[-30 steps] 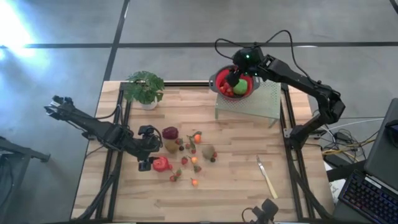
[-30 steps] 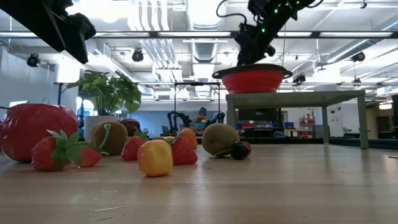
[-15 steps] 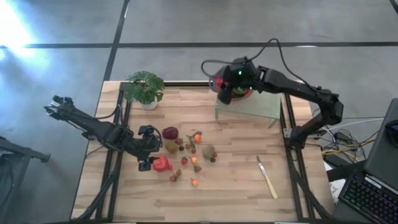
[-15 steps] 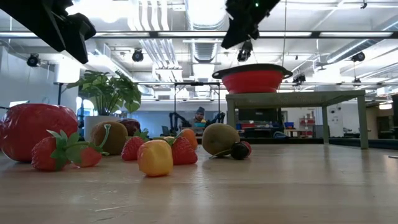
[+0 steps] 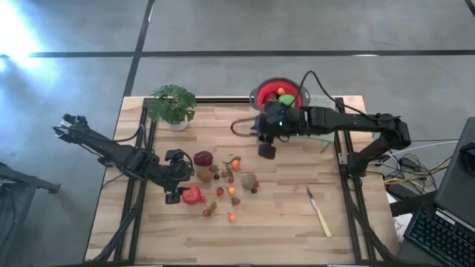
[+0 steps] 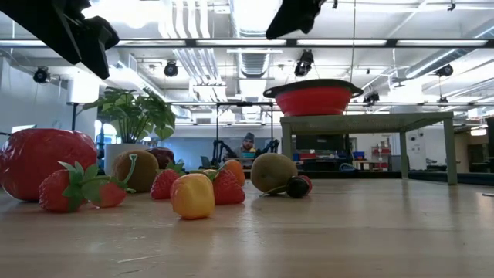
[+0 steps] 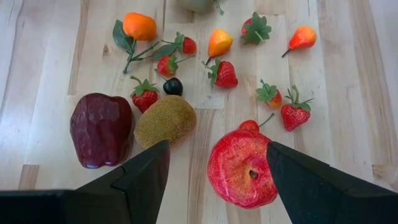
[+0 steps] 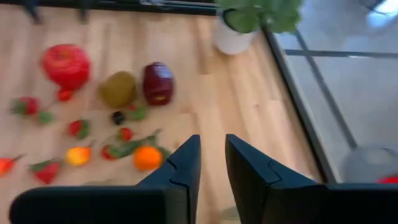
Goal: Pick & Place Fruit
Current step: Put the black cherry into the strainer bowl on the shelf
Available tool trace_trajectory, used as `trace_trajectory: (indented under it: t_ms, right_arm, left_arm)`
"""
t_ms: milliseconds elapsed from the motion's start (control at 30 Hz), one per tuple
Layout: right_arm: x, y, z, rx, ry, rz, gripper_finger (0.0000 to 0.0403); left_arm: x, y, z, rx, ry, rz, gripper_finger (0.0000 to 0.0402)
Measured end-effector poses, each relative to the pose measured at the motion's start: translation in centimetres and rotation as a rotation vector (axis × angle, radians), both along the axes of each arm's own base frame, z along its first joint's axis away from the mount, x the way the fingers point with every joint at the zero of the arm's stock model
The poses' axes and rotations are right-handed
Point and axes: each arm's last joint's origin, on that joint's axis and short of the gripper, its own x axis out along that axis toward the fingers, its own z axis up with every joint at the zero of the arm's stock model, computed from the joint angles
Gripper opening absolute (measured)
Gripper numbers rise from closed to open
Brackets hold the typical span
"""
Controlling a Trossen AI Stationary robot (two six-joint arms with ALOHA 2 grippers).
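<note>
No legible text — none anywhere

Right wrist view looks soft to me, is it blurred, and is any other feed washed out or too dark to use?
Right wrist view: smeared overall, the fruit soft-edged. Left wrist view: sharp, evenly lit; the magenta-red fruit shows crisp texture. High view: strong glare at the upper-left floor corner; the table is evenly lit. Low view: bright ceiling lights leave the arms overhead as dark silhouettes; near fruit stay clear.
</note>
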Motion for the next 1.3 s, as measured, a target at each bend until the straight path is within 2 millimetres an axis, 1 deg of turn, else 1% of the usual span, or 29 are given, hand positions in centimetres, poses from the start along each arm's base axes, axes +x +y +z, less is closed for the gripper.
trace_trajectory:
  t_ms: [333, 433, 600, 800, 967, 1100, 1200, 1300]
  right_arm:
    - [-0.4, 6.4, -1.3, 0.094, 0.054, 0.109, 0.0029]
    - [-0.7, 8.2, -1.9, 0.105, 0.069, 0.129, 0.0021]
    - [-1.5, 10.4, -3.8, 0.065, 0.106, 0.083, 0.0009]
    - [-2.1, 11.9, -6.5, 0.087, 0.127, 0.067, 0.0009]
    - [-2.4, 12.9, -8.7, 0.118, 0.108, 0.069, 0.0008]
    - [-2.5, 13.4, -10.3, 0.161, 0.061, 0.073, 0.0009]
    - [-2.9, 13.6, -11.6, 0.181, 0.07, 0.088, 0.0021]
    - [-3.1, 13.5, -12.7, 0.208, 0.053, 0.075, 0.0045]
  left_arm:
    - [0.0, 0.0, 0.0, 0.0, 0.0, 0.0, 0.0273]
    - [0.0, 0.0, 0.0, 0.0, 0.0, 0.0, 0.0273]
    - [0.0, 0.0, 0.0, 0.0, 0.0, 0.0, 0.0273]
    - [0.0, 0.0, 0.0, 0.0, 0.0, 0.0, 0.0273]
    - [0.0, 0.0, 0.0, 0.0, 0.0, 0.0, 0.0273]
    - [0.0, 0.0, 0.0, 0.0, 0.0, 0.0, 0.0273]
    - [0.0, 0.0, 0.0, 0.0, 0.0, 0.0, 0.0273]
    - [0.0, 0.0, 0.0, 0.0, 0.0, 0.0, 0.0273]
